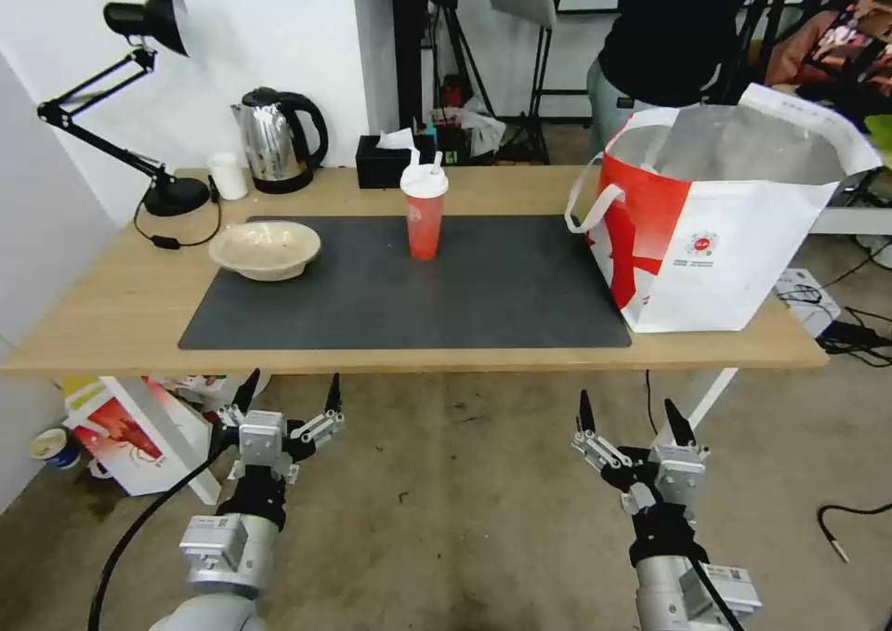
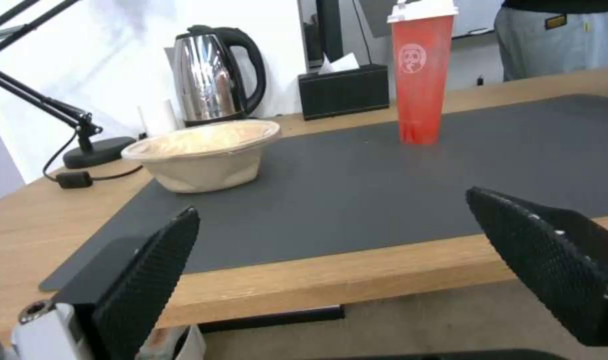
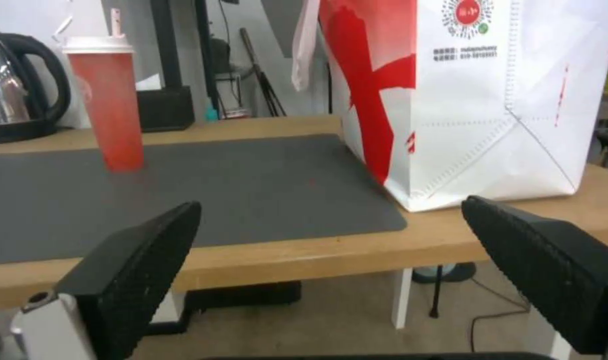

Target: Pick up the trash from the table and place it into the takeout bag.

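The counter (image 1: 111, 315) is a long light-wood top on white legs, carrying a large dark grey mat (image 1: 409, 287). It stands on a bare concrete floor (image 1: 465, 501) against a white wall.

On the mat's left end sits the shallow beige bowl (image 1: 266, 248), upright. The red translucent cup (image 1: 425, 213), with white lid and straws, stands upright at the mat's back centre, well apart from the bowl. The takeout bag (image 1: 734, 231) stands open at the counter's right end, its base overlapping the mat's right edge; the silver lining is visible.

Along the back edge stand a black desk lamp (image 1: 139, 101), a small white cup (image 1: 228, 177), a steel kettle (image 1: 277, 138) and a black tissue box (image 1: 386, 162).

The left gripper (image 1: 288, 396) and the right gripper (image 1: 632, 417) both hang higher than the counter top and in front of its edge, fingers spread wide, holding nothing.

The bag's contents cannot be made out past its rim. In the left wrist view the cup's straws are cut off. A red-and-white box (image 1: 125, 431) on the floor is partly hidden under the counter.
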